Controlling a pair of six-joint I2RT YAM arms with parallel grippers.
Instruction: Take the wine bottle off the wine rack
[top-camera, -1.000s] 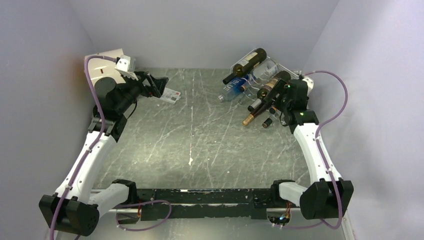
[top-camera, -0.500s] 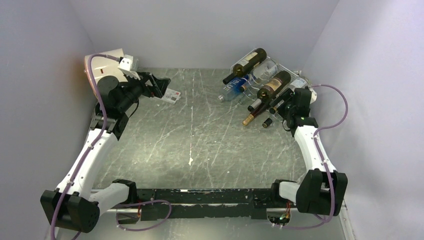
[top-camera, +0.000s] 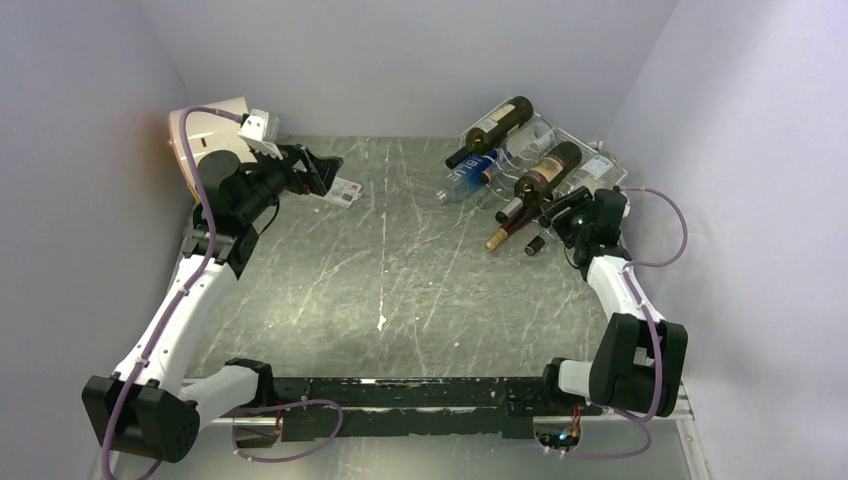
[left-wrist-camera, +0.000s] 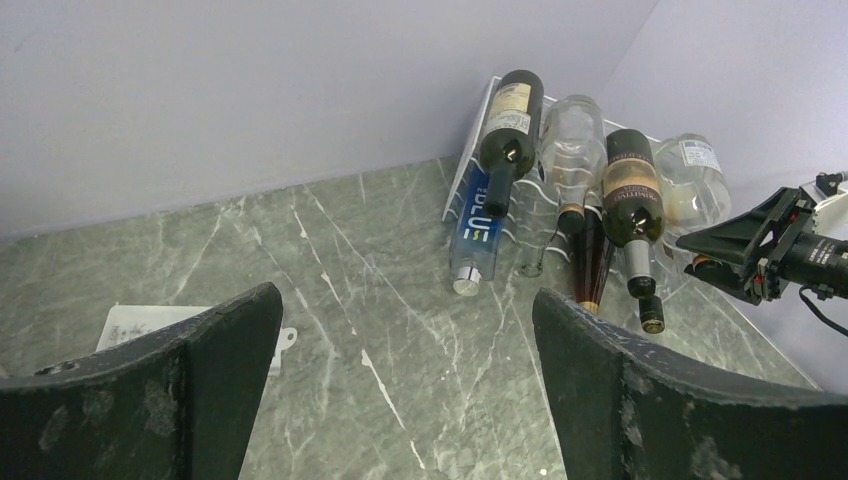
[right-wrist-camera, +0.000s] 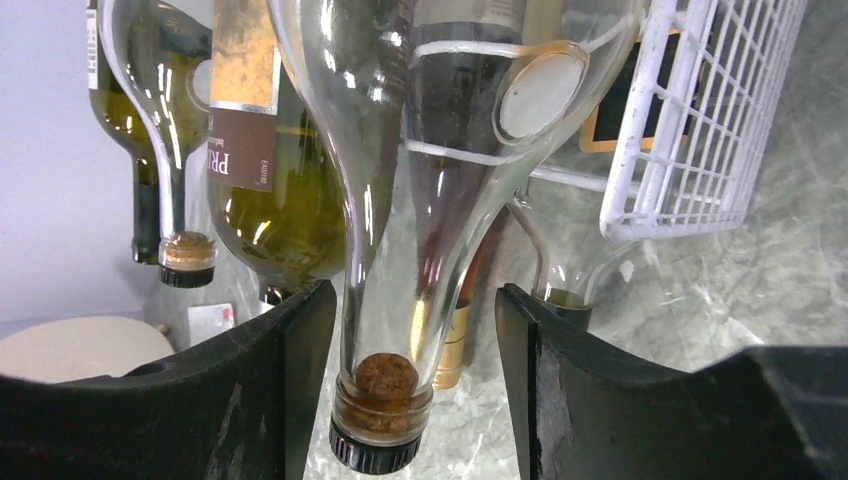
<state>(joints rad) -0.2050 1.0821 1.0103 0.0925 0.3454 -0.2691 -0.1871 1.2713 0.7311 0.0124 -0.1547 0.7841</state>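
Right now the right fingers (right-wrist-camera: 270, 400) stand half-narrowed either side of the neck of a clear wine bottle (right-wrist-camera: 400, 200), with a sliver of gap on one side and a plainer gap on the other, so nothing is clamped yet; the left fingers (left-wrist-camera: 150, 400) gape wide and empty at the far left. The bottle lies neck-down on the white wine rack (right-wrist-camera: 700, 120) in the far right corner of the bench (top-camera: 400, 290), packed among other bottles (right-wrist-camera: 260, 180). That neck is smooth and tapering, so I judge a grip there may slide toward the cork (right-wrist-camera: 387, 378), and a pull could roll the neighbours or drag the rack. Its body is cut off above, and which cradle carries it cannot be told
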